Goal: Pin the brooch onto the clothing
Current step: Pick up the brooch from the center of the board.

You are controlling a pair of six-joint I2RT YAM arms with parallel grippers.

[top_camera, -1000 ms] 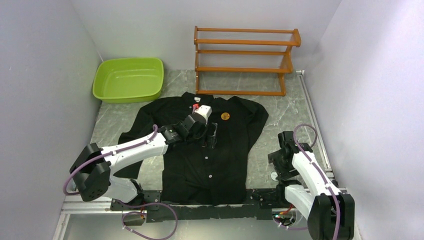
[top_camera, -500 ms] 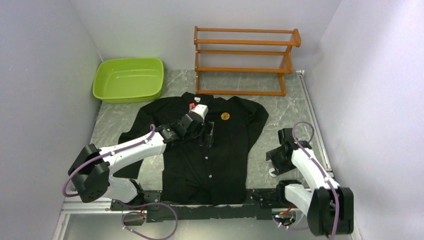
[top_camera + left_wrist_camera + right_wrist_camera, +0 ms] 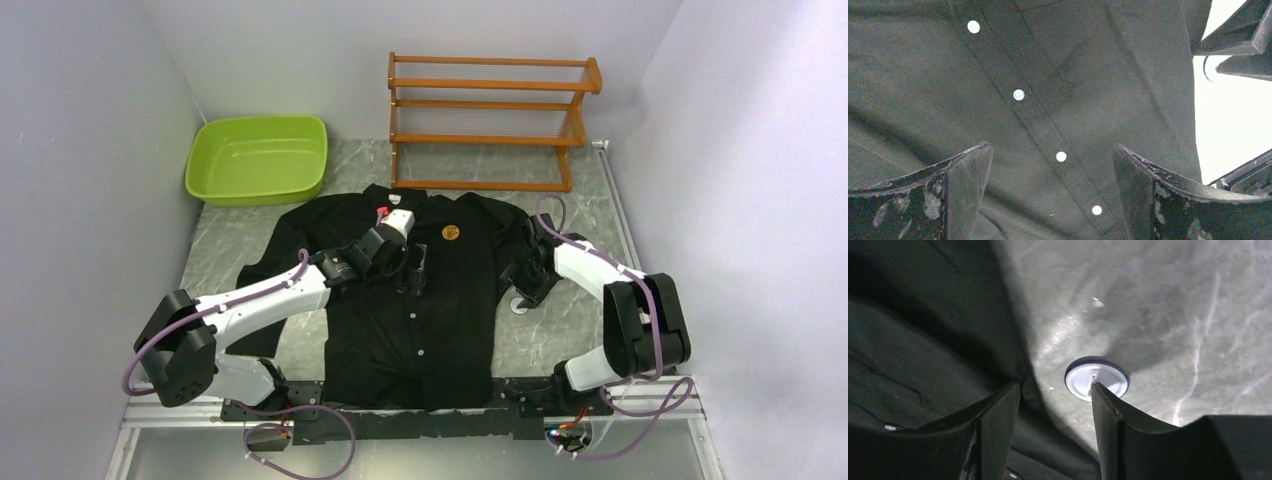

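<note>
The left arm hovers over the clothing, the right reaches low to the white disc beside it, both with fingers (image 3: 948,200) apart, holding nothing.

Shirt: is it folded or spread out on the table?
Spread out: the shirt lies flat, front up, on the table, its white buttons running in a line down the middle.

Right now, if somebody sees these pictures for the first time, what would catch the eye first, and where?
A large black long-sleeved shirt lies spread flat in the centre, a tiny shiny round orange brooch on its chest near the collar. Behind it stand a bright green plastic basin, far left, and an orange wooden rack. A small white round disc lies by the shirt's right edge, at the right end effector.
</note>
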